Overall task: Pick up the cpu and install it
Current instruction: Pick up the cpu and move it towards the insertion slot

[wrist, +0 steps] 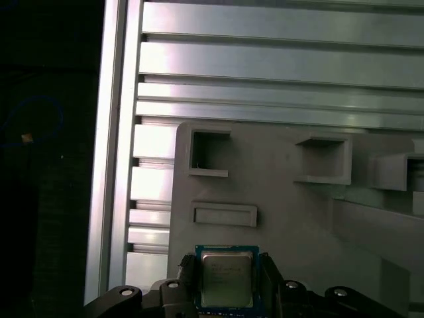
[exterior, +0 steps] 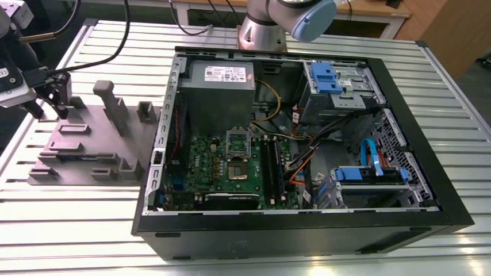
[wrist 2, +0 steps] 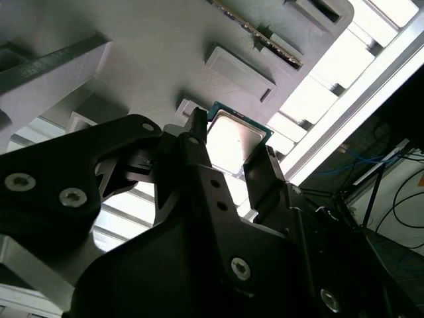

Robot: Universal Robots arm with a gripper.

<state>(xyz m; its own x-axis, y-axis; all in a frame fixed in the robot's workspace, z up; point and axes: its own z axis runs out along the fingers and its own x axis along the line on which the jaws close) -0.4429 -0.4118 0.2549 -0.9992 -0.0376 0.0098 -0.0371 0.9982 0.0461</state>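
My gripper [exterior: 48,110] hangs at the exterior view's left edge, above the left end of the grey fixture [exterior: 84,144]. In both wrist views the fingers [wrist: 187,281] are narrow, pressed against two opposite edges of the cpu [wrist: 226,278] [wrist 2: 237,140], its metal top facing the cameras. I cannot tell whether it is clear of the fixture. Bare slatted surface [exterior: 77,230] runs in front of the fixture. Just right of the gripper, the fixture's tall post [exterior: 107,100] stands upright. Next comes the open case [exterior: 307,230], its left wall rising between fixture and board. Inside, the socket [exterior: 236,168] sits mid-board, with the power supply [exterior: 218,86] towards the arm's base and memory sticks [exterior: 270,167] just beside its right. Loose cables [exterior: 303,155] and blue drive cages [exterior: 330,77] crowd the right side.
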